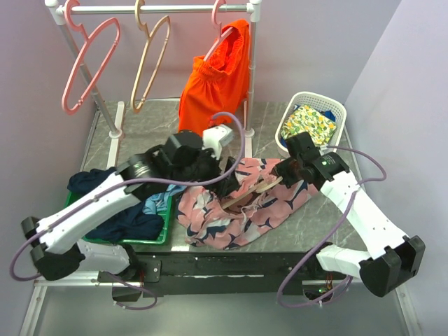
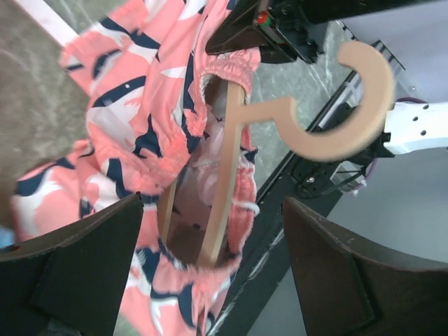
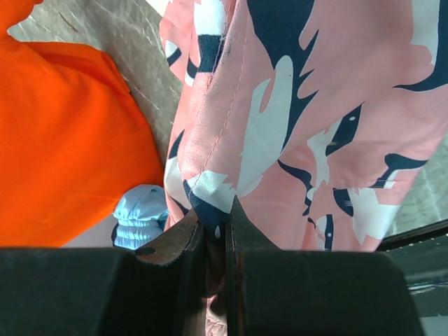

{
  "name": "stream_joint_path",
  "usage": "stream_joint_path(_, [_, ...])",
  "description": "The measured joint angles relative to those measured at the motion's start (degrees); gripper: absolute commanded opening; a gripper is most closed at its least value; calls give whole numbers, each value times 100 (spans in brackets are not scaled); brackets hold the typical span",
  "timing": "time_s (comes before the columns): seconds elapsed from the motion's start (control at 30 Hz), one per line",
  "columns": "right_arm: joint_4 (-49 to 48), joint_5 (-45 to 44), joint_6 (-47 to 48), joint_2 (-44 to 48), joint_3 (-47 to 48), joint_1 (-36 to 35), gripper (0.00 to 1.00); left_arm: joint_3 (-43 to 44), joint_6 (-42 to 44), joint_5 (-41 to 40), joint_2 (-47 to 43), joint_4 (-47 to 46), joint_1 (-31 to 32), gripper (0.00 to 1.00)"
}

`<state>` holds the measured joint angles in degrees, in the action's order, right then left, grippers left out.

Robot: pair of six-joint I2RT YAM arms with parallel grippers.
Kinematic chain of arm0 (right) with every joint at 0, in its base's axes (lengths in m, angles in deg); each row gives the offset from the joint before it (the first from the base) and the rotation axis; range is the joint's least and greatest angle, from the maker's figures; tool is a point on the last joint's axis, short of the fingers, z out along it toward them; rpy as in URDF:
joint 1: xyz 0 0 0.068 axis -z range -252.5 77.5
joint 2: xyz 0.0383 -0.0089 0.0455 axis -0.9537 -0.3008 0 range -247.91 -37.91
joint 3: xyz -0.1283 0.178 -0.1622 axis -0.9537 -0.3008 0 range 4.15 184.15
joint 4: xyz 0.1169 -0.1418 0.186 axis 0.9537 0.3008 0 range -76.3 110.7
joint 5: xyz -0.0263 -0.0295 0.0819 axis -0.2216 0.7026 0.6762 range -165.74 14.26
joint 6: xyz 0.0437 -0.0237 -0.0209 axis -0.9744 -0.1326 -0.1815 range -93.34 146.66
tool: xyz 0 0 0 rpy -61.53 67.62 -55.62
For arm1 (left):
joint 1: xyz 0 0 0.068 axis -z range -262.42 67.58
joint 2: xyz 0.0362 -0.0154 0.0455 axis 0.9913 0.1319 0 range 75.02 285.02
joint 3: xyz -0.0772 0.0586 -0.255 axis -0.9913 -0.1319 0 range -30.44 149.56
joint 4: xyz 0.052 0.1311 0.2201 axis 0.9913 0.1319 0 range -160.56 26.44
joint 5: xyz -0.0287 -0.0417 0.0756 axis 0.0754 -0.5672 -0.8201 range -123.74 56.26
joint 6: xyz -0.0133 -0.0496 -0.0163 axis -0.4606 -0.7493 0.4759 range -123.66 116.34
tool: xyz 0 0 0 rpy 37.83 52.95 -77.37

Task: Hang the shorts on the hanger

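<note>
We're seeing the right claw (image 3: 213, 234) pinching shut on a fold of the shorts (image 1: 241, 206), which are lying on the tabletop (image 1: 164, 122) between the arms. Left claw (image 2: 210, 210) is hanging wide open over the hanger (image 2: 227, 154), gripping nothing. Hanger frame is sitting inside the waistband, hook poking out.

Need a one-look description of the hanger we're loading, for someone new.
Start at the grey stone-pattern table, then the pink leaf-print fabric shorts spread near its front edge. The slim tan plastic hanger lies on them, frame slipped into the waistband. A similar tan hanger hangs from the white rail; this one lies down.
</note>
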<state>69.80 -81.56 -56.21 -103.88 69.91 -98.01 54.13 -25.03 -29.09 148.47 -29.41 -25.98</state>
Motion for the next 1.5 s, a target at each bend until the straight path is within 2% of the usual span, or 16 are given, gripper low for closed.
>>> stream_joint_path(0.1, [-146,122,31,-81,-31,85,0,0,162,-173,-332,216,0,78])
stream_joint_path(0.23, [-247,234,74,-105,-68,146,0,-247,291,-352,-920,564,0,60])
stream_joint_path(0.33, [-323,286,101,-107,-109,153,0,-645,295,-562,-1307,927,59,54])
stream_joint_path(0.5, [-343,345,138,-179,-131,157,0,-1202,219,-890,-1381,1370,431,52])
stream_joint_path(0.73, [-339,348,153,-186,-131,157,0,-1307,155,-1377,-743,1392,1266,52])
stream_joint_path(0.93, [-334,352,153,-186,-125,157,0,-1408,162,-1663,-461,1143,1333,36])
stream_joint_path(1.27, [-247,330,155,-179,-20,168,0,-1464,363,-1974,-232,640,1340,40])
stream_joint_path(1.4, [-234,337,157,-146,26,168,0,-1488,492,-1952,-232,321,1340,50])
stream_joint_path(1.43, [-227,343,160,-142,35,166,0,-1517,540,-1950,-232,232,1340,57])
stream_joint_path(1.5, [-214,354,160,-138,35,166,0,-1589,597,-1945,-232,57,1340,61])
